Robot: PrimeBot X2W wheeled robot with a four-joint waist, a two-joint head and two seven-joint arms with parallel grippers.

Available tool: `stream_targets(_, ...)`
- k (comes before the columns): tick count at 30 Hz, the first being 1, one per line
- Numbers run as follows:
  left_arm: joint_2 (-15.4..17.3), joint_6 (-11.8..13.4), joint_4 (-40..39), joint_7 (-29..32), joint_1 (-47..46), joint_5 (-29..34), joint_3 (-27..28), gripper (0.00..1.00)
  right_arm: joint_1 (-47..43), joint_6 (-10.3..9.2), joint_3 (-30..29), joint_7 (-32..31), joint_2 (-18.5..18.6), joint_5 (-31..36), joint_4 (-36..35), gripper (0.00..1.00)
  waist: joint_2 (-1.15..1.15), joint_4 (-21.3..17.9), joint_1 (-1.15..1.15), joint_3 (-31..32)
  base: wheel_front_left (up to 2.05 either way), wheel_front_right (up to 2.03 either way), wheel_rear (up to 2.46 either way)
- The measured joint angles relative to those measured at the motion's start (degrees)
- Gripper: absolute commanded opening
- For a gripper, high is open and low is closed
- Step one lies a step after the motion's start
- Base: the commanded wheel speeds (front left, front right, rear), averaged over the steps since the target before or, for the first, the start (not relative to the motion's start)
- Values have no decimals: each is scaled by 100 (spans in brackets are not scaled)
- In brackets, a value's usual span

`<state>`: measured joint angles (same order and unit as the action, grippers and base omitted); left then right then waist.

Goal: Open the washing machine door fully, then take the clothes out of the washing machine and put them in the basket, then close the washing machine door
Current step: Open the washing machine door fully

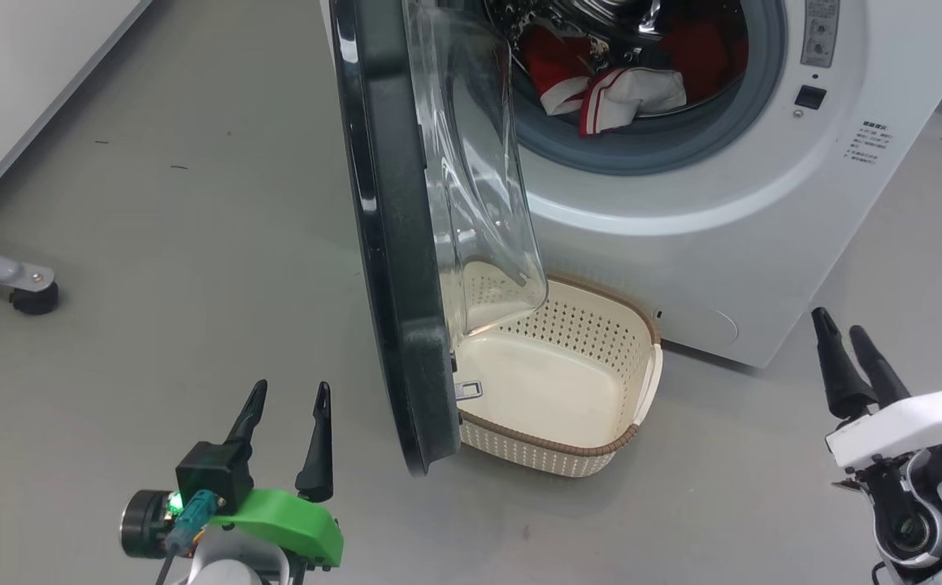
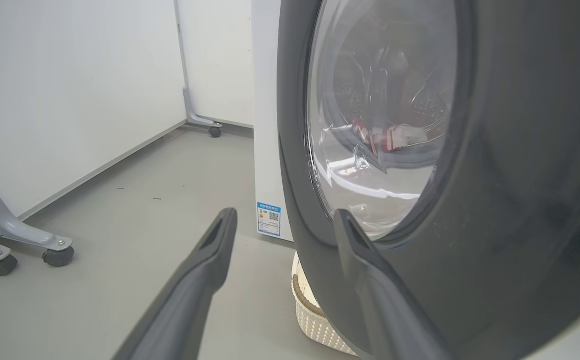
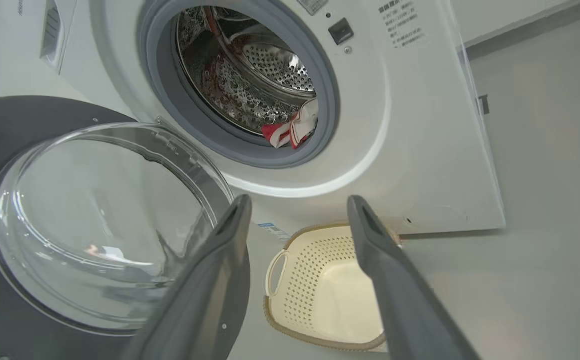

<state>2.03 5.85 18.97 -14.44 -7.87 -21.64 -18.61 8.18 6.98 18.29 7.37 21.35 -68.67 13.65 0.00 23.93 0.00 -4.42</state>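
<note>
Washing machine: the big white front-loading washing machine (image 1: 682, 268) stands on the grey floor with its drum mouth exposed. Reaching in past the grey rubber ring, a finger could catch on it.

Door: the large round door with the glossy black rim and bulging clear glass bowl (image 1: 389, 244) juts out edge-on towards the robot, by my judgement about half open, not fully. Swung wider, it would sweep towards the left arm, which stands on its outer side and could block or be struck by it.

Basket: the small cream perforated plastic basket with the brown woven-look rim (image 1: 536, 455) sits on the floor just in front of the machine, and the glass bowl overhangs its left part. I cannot tell whether the door's lower edge touches it. If so, moving the door may drag it.

Clothes: the red garments with white panels and striped trim (image 1: 601, 81) lie at the drum's front lip. Dropped while the door hangs over the basket, they could land on the glass and slide to the floor.

Left gripper: the left gripper (image 1: 291, 388) has its fingers spread wide, holding nothing, close beside the black rim.

Right gripper: the right gripper (image 1: 838, 322) has its fingers parted and is empty, well apart from the drum. A long reach risks a shallow pinch that drops fabric.
</note>
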Motion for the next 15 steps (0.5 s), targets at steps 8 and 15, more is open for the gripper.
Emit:
stream_targets(8,24,1,66,0,37,5,-30,100,-56,-268,352,954,403,2029,70,100,0,-12,0,109,0,0,0)
stream_targets(15,49,9,63,0,91,5,-29,100,-57,-804,388,786,365,3062,9,100,0,-21,0,155,0,0,0)
